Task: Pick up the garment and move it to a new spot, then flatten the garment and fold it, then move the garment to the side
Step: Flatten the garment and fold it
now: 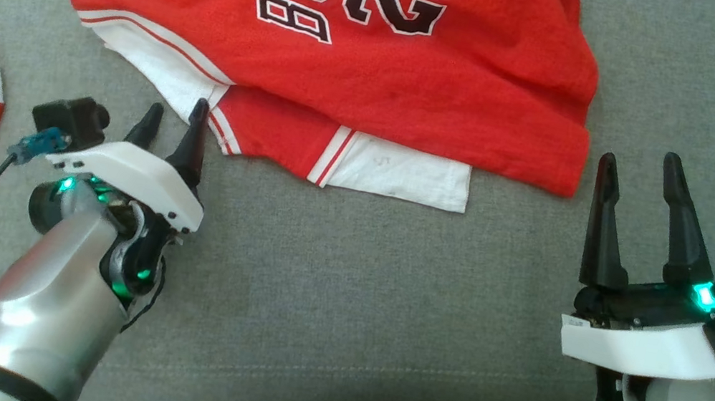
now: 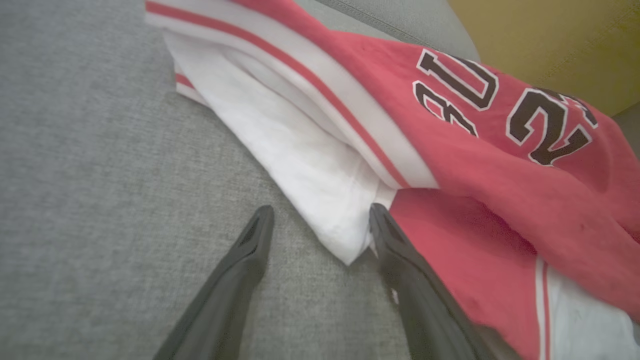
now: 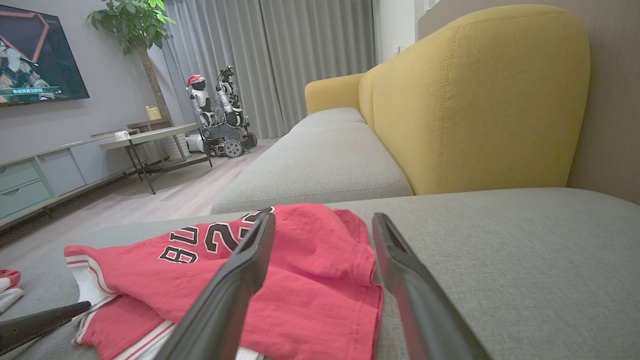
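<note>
Overhead, the garment (image 1: 422, 73) is seen crumpled on the grey sofa (image 1: 341, 299) at 12 o'clock. The left tool (image 1: 178, 106), spread, is set at its 7 o'clock corner; the right tool (image 1: 640, 159), also spread, is held near its 4 o'clock corner. At the left wrist, a white corner is framed between the fingers (image 2: 240, 280). At the right wrist, the garment is seen at 7 o'clock.

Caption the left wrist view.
Open left gripper at the white corner of a red jersey on a grey cushion.

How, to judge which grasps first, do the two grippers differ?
The left gripper has its fingers at the white edge of the jersey; the right gripper stands clear of it. The left angles down at the cushion; the right points level across it. Both are open.
</note>
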Available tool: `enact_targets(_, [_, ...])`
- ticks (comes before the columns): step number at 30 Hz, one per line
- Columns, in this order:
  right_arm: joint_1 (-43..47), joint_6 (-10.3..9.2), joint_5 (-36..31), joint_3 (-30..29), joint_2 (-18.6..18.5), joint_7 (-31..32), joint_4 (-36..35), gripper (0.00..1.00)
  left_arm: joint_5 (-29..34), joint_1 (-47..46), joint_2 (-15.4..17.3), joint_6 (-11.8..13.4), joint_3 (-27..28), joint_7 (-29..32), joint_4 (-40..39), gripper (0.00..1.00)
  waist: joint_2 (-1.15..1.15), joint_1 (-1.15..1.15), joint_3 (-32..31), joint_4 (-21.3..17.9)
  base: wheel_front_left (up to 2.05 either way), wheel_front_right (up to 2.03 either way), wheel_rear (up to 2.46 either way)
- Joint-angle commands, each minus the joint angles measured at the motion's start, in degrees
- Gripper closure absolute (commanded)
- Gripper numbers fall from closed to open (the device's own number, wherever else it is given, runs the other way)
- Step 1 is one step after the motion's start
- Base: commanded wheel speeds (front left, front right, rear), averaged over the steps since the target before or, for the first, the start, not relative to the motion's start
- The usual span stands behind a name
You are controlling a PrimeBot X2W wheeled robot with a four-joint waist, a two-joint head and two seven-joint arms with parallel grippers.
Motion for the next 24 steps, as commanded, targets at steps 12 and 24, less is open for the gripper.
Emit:
enact_targets(12, [-1.51, 0.37, -0.15, 0.58, 0.00, -0.24, -2.21, 0.00, 2.08, -1.65, 0.15, -3.67, -0.45, -0.69, 3.31, 1.00, 0.00, 0.00, -0.56, 0.42, 0.00, 0.00, 0.00])
enact_targets(24, [0.06, 0.37, 3.71, -1.24, 0.00, -0.24, 3.23, 0.00, 10.44, 3.64, 3.67, 0.59, 8.42, -1.97, -10.79, 1.00, 0.00, 0.00, -2.03, 2.09, 0.00, 0.00, 0.00])
